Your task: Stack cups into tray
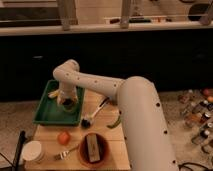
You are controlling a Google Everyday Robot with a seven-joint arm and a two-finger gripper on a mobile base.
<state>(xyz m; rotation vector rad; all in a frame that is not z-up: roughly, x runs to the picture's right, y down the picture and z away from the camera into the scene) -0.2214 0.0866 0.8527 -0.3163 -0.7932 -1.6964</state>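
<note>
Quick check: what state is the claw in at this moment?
The claw is low over the green tray; it is open.

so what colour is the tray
Bright green. The tray shows best in the camera view, the only one, with the gripper over its right part.
</note>
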